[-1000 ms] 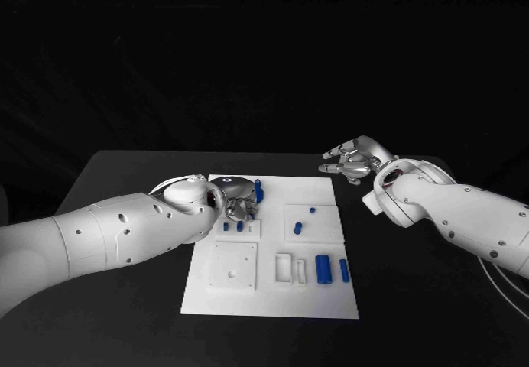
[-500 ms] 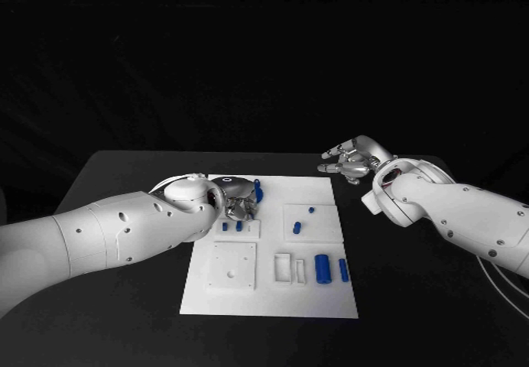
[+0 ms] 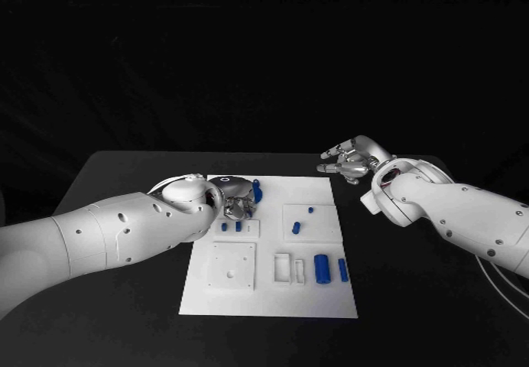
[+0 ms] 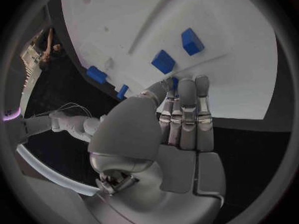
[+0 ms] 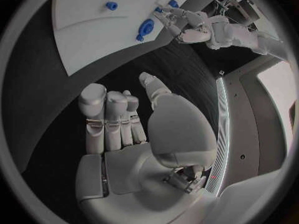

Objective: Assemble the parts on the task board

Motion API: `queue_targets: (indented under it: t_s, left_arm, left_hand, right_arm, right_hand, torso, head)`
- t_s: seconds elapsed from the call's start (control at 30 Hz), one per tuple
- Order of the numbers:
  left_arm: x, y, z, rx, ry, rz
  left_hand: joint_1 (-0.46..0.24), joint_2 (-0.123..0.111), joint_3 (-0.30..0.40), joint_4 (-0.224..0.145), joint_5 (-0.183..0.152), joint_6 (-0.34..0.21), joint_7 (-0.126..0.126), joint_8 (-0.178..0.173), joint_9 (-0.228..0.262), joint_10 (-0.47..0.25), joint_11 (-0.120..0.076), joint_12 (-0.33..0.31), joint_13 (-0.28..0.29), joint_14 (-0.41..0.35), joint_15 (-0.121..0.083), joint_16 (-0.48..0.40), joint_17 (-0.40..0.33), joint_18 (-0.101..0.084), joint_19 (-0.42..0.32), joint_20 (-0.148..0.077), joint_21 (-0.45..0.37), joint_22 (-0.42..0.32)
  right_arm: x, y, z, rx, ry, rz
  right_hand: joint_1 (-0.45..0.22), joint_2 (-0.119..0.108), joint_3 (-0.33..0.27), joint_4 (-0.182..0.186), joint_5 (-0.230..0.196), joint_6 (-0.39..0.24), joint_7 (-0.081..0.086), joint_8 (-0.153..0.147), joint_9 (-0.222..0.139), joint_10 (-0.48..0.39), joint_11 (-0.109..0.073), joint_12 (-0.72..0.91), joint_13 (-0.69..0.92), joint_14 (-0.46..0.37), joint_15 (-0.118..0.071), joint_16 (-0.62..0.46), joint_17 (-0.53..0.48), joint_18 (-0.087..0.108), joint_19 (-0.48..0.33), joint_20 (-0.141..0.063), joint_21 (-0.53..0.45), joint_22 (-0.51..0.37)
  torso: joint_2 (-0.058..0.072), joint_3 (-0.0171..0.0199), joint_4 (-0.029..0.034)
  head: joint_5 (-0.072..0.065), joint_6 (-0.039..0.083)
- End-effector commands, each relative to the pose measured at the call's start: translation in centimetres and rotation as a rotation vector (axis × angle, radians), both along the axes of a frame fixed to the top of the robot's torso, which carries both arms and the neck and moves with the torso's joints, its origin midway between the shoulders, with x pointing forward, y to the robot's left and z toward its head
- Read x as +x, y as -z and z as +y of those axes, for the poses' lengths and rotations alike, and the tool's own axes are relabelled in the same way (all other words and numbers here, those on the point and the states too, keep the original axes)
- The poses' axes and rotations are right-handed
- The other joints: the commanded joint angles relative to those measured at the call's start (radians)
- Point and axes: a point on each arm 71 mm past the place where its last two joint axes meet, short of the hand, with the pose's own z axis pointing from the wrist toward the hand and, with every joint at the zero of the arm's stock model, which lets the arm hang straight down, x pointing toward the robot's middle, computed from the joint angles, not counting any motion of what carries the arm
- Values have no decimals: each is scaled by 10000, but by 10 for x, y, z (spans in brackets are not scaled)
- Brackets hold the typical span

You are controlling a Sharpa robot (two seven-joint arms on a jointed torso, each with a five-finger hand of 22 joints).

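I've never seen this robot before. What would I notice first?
First, the white task board in the middle of the black table, dotted with small blue parts. The left robot hand works at the board's far left corner, while the right robot hand hovers, fingers apart, beyond its far right corner.

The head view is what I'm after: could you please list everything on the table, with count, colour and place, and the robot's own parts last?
Table: one, black, under everything.
Task board: one, white, mid-table, with raised square plates and small frames.
Round, flat part: one, blue, at the board's far edge by the left hand.
Small parts by the left hand: two, blue, side by side.
Small parts on the right-hand square plate: two, blue.
Cylinder parts: two, blue, one thick and one thin, on the board's right side.
Left hand: one, silver, over the board's far left corner; whether it holds anything cannot be told.
Right hand: one, silver, off the board beyond its far right corner, fingers apart, holding nothing.
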Motion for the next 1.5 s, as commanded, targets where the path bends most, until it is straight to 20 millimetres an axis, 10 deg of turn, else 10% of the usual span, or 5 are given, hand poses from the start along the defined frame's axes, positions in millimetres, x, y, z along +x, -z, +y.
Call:
queue_targets:
  t_s: [0.03, 1.5]
  left_arm:
    - [0, 3, 3, 54, -132, -70]
    - [-4, -14, 25, -2023, -653, 464]
  left_hand:
    - [21, -89, 82, 8, -26, -58, 2, -45, 0, -50, 17, -35, -7, 71, 39, -48, -13, 153, -84, 24, 74, 233]
    - [-83, 183, -391, 77, -63, 682, -27, -37, 7, 558, -165, -33, -3, 456, -80, -244, 54, 49, 219, -77, -100, 194]
  right_arm:
    - [0, 0, 2, -24, -157, 2]
    - [-1, 1, 0, -21, -140, -3]
  right_hand:
    - [-93, 18, 44, -9, 29, 74, 3, -39, -2, -51, -27, -14, 9, -1, 17, -43, 7, 116, 437, 18, -32, 976]
    - [-97, 11, 46, -2, 41, 95, 0, -37, -1, -41, -30, -7, 20, 1, 16, -50, 2, 116, 438, 15, -40, 975]
  torso:
    - [-1, -8, 4]
    - [-23, -28, 45]
  head:
    - [-4, 23]
    - [95, 112]
